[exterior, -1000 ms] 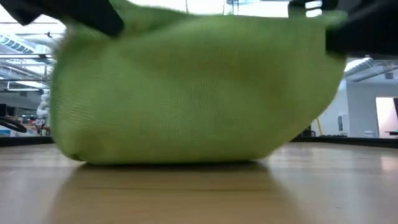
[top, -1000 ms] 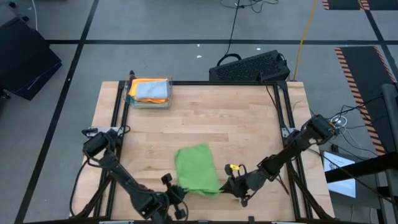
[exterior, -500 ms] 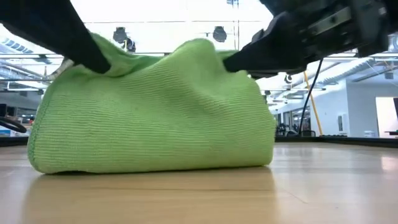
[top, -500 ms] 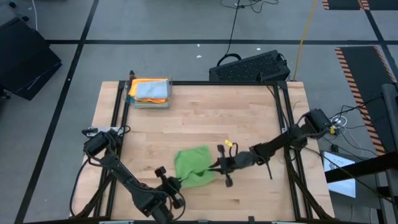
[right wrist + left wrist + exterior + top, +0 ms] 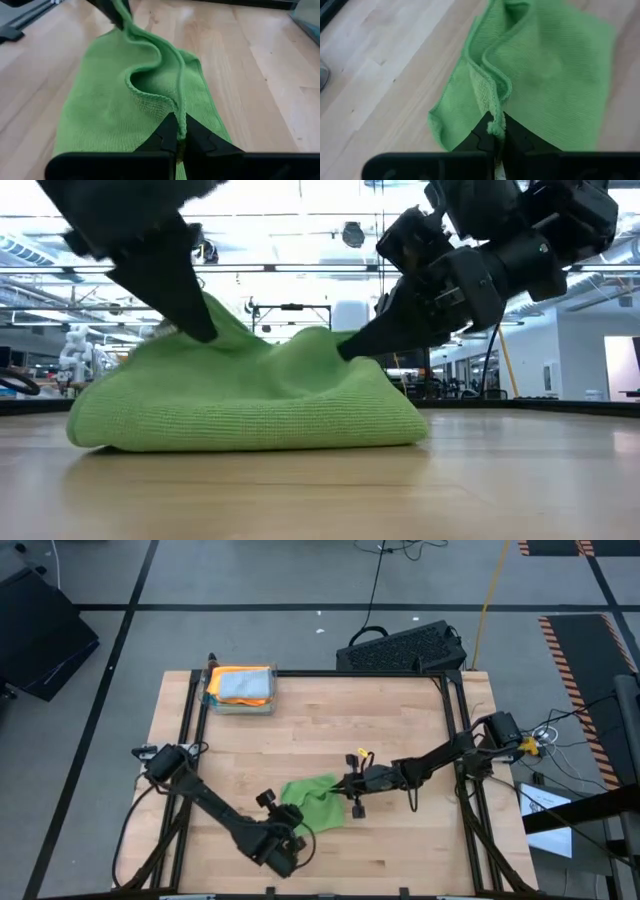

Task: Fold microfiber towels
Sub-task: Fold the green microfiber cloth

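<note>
A bright green microfiber towel (image 5: 312, 804) lies on the wooden table (image 5: 400, 730) near its front middle, doubled over on itself. Its lower layer (image 5: 250, 425) rests on the wood. My left gripper (image 5: 296, 821) is shut on the towel at its near left. My right gripper (image 5: 345, 791) is shut on it at its right. The raised edge (image 5: 150, 47) sags between the two grippers. My left gripper pinches the towel's hemmed edge at a corner (image 5: 495, 126) between its two fingers, coming slanting down from the near left. The held edge is lifted off the layer below. My right gripper pinches the same hemmed edge (image 5: 181, 122) between its two fingers, reaching nearly level from the table's right. The edge there stands above the lower layer and runs slack toward the other gripper.
A clear bin (image 5: 240, 690) at the far left corner holds folded towels, an orange one (image 5: 228, 672) under a pale one (image 5: 245, 685). A black bag or case lies beyond the far edge. Bare wood stretches between the bin and the green towel.
Both grippers, staying shut, have gone from the near edge toward the far edge, the right one also toward the left. They carried the towel's near edge up and over. The towel stood tall between them and now lies lower, folded over its far part, which stayed put.
</note>
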Available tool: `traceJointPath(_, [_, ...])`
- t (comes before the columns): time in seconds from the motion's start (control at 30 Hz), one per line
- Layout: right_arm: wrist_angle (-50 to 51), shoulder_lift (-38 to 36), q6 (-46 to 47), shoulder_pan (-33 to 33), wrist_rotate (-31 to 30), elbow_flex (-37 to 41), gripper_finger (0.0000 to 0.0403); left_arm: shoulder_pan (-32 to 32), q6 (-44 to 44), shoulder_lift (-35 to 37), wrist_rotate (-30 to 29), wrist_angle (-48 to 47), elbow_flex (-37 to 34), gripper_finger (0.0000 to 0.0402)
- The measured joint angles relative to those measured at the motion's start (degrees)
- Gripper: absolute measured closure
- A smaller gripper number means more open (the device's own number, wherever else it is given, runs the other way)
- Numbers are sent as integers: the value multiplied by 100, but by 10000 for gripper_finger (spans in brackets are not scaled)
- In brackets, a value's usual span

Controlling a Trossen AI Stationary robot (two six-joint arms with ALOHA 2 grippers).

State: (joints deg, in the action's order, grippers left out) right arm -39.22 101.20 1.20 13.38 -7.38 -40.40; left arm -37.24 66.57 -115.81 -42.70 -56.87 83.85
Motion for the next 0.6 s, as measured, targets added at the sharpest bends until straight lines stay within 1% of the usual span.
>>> traceJointPath(0.1, [14,1,-84,-68,13,0,399,190,-206,0,177,-34,-4,396])
traceJointPath(0.17, [102,1,-134,-152,11,0,399,290,-237,0,241,15,-79,393])
traceJointPath(0.3, [304,1,-183,-336,1,0,399,484,-18,0,633,27,-373,377])
traceJointPath(0.4, [352,1,-292,-442,17,0,396,581,109,0,741,28,-499,381])
traceJointPath(0.5, [350,1,-383,-511,15,0,382,645,84,0,752,38,-505,390])
traceJointPath(0.6, [351,1,-365,-539,0,0,352,693,104,0,780,31,-507,392])
